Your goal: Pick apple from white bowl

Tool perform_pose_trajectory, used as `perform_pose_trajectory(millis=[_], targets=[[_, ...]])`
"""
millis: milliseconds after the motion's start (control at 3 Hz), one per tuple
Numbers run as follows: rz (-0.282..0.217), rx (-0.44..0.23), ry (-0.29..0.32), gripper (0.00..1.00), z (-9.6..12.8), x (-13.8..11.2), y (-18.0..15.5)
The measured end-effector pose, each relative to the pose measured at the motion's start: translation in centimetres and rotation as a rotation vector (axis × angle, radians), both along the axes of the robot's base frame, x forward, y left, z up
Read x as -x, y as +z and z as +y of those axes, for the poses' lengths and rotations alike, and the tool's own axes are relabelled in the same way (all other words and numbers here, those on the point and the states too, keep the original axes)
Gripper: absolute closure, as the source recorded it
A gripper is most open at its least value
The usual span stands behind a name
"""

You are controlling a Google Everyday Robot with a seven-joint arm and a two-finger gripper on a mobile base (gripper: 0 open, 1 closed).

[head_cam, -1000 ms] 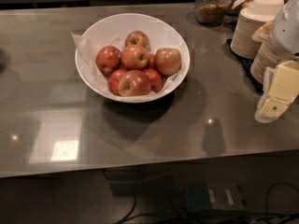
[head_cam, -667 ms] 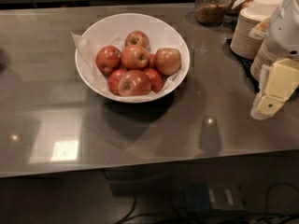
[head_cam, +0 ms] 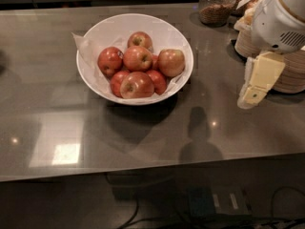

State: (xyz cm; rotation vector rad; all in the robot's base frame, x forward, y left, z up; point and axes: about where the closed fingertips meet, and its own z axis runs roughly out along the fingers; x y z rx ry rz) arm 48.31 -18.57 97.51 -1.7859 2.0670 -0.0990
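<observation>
The white bowl (head_cam: 114, 30), lined with crinkled white paper, stands on the grey counter left of centre and holds several apples. The apple (head_cam: 171, 62), lighter and reddish-orange with a pale blush, lies at the bowl's right side beside darker red apples (head_cam: 110, 60). My gripper (head_cam: 252, 87), with pale yellow and white parts, hangs from the white arm (head_cam: 279, 18) at the right. It is above the counter, well right of the bowl and slightly nearer, and touches nothing.
A glass jar with brown contents (head_cam: 215, 6) stands at the back right. Stacked tan disposable bowls (head_cam: 291, 75) sit behind the arm at the right edge. The counter's front edge (head_cam: 152, 171) runs across the lower frame, with cables below.
The gripper has moved left, toward the bowl, and the arm reaches farther into view. The bowl and apples have not moved.
</observation>
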Motion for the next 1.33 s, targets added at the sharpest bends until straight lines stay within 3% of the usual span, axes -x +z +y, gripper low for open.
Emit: perform_pose_trajectory(millis=[333,667,1000,1333], targets=[[-0.053,-0.038,0.035,0.0,1.0,-2.8,0.1],[-0.053,-0.038,0.036,0.0,1.0,-2.8,0.1],[-0.073,-0.113,0.045,0.0,2.3,-5.0,-0.9],[-0.069,-0.242,0.098,0.0,5.7,-8.1,-1.7]])
